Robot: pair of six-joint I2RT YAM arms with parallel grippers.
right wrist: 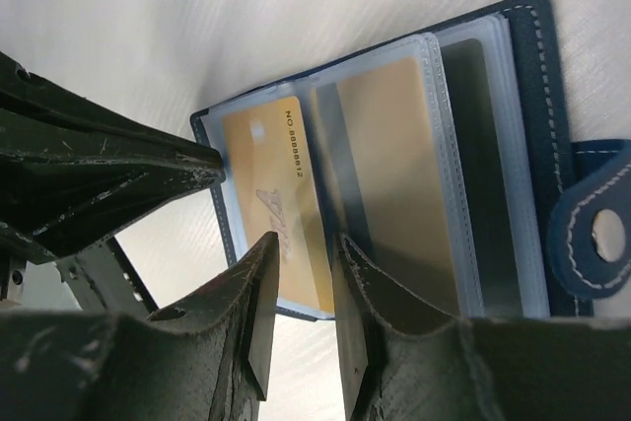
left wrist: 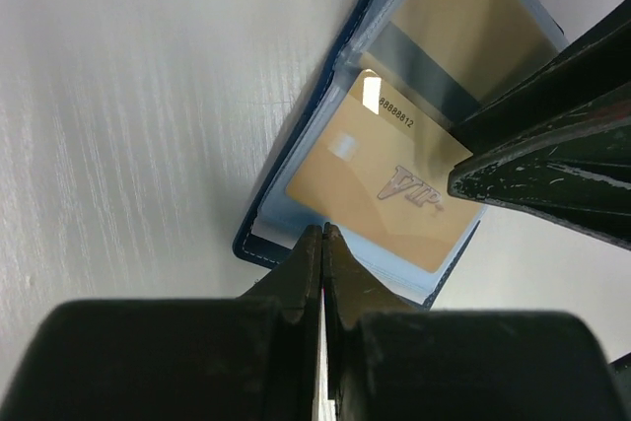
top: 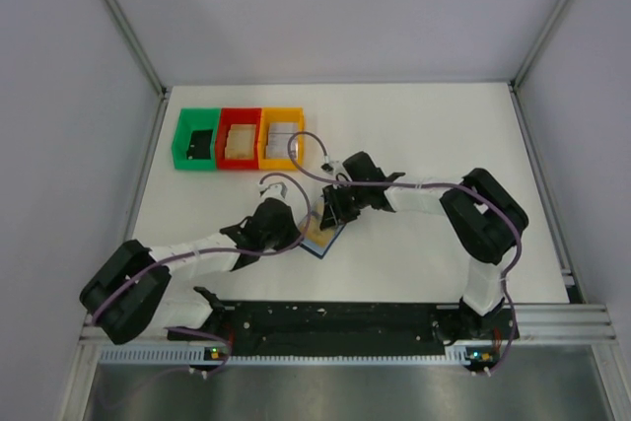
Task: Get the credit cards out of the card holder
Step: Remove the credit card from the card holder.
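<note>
As viewed from its own wrist, left gripper (left wrist: 322, 236): fingers pressed flat together, tips at the near edge of the card holder (right wrist: 532, 76); a pinch on that edge cannot be confirmed.
Right gripper (right wrist: 306, 239): fingers slightly apart, tips at the face of the gold VIP card (right wrist: 271, 179).
Card holder: lying open on the white table (left wrist: 118, 145), between both grippers.
Credit cards (right wrist: 394, 175): two gold cards, both seated inside the holder.
Bins (top: 239, 138): green, red, orange; side by side, at the rear.

High rear overview, two close wrist views (shared: the card holder (right wrist: 537, 115))
</note>
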